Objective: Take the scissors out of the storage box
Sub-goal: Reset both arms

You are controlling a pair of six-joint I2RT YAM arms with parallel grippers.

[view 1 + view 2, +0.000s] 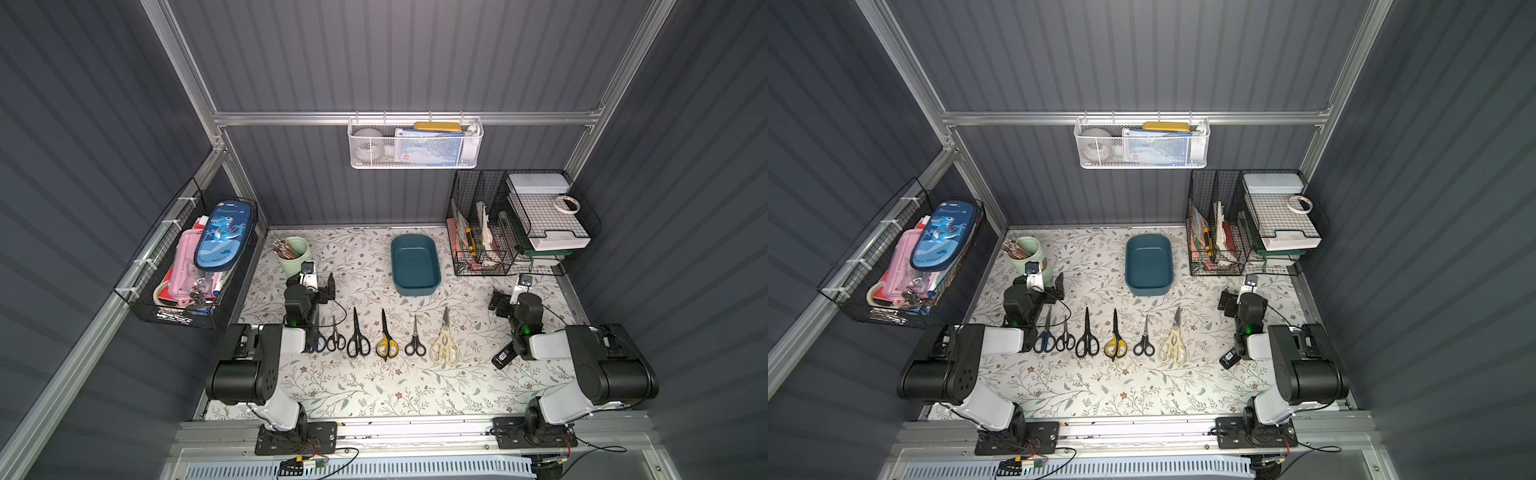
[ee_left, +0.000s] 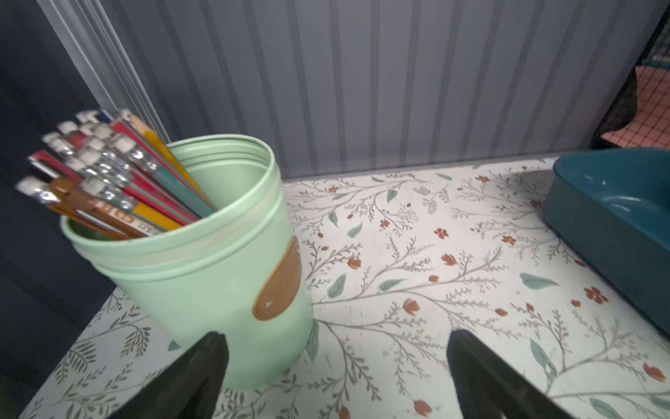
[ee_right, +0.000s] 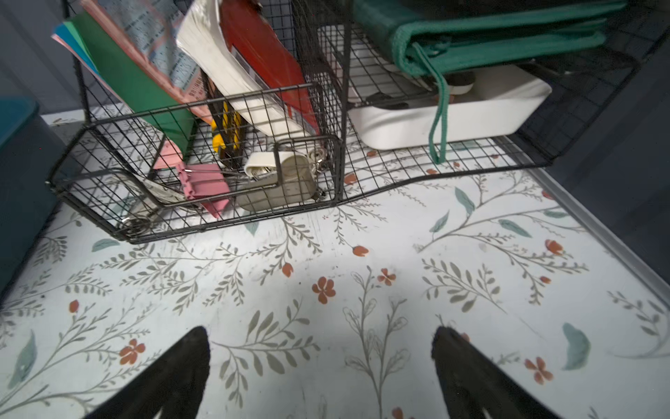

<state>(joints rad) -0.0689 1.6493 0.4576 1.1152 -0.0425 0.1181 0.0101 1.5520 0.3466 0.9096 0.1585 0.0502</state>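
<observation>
Scissors [image 1: 386, 344], six pairs in all, lie side by side in a row on the floral table [image 1: 374, 390], blades pointing toward the back wall and handles toward the arm bases, every pair outside the storage box [image 1: 415, 262]. From the robot's left the row runs: a bluish-handled pair [image 1: 1044, 341], partly hidden behind the left arm in a top view, a small black pair [image 1: 336, 340], a large black pair [image 1: 358, 341], a yellow-and-black pair [image 1: 1115, 345], another small black pair [image 1: 415, 345] and cream kitchen shears [image 1: 444, 345]. The dark teal storage box sits behind the row, nearer the back wall and apart from the blade tips, its floor fully visible in both top views. The left end effector [image 2: 337, 344] is spread wide and grips no object, just beside a green cup [image 2: 217, 275] full of pencils [image 2: 119, 174]. The right end effector [image 3: 321, 337] is likewise spread wide and grips no object, facing a black wire organizer [image 3: 203, 221] that stands on the table. A black bar [image 1: 503, 356] lies by the right arm.
</observation>
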